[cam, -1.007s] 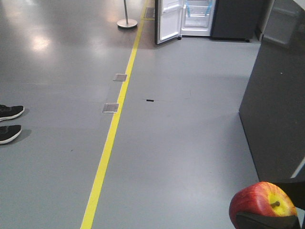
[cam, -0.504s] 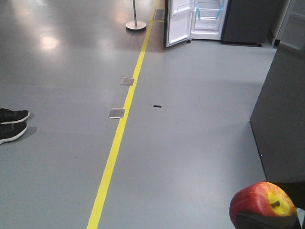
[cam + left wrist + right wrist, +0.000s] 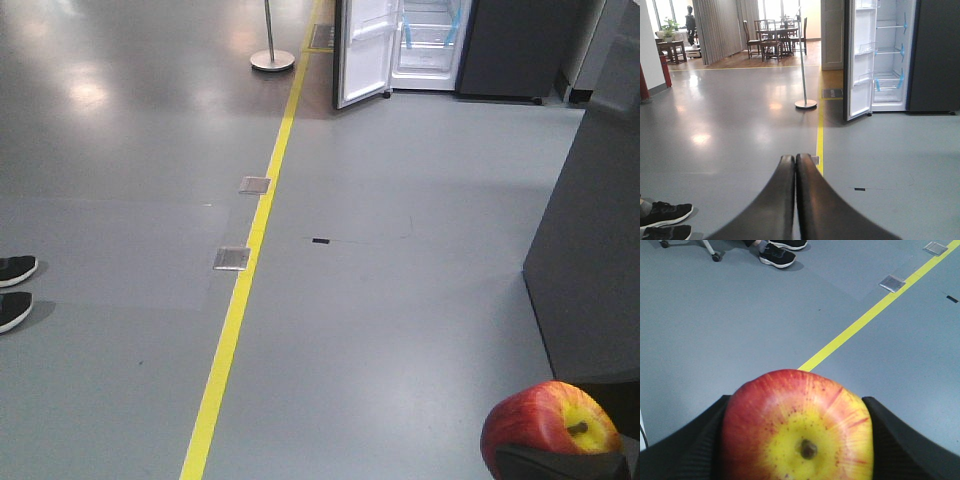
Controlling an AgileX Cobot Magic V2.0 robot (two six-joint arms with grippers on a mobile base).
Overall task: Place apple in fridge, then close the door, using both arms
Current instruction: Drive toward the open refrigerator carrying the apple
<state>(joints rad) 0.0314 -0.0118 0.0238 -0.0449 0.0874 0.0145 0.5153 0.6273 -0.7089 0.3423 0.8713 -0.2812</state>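
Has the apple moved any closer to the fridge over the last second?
Yes, forward toward the fridge: the apple keeps its place in frame while the floor plate slid nearer.

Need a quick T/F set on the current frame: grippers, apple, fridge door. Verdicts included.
1. The right gripper holds the apple. True.
2. The door of the fridge is shut. False: it stands open, with the white interior showing.
3. The left gripper is open. False: its fingers are pressed together with nothing between them.
4. A yellow line leads toward the fridge. True.
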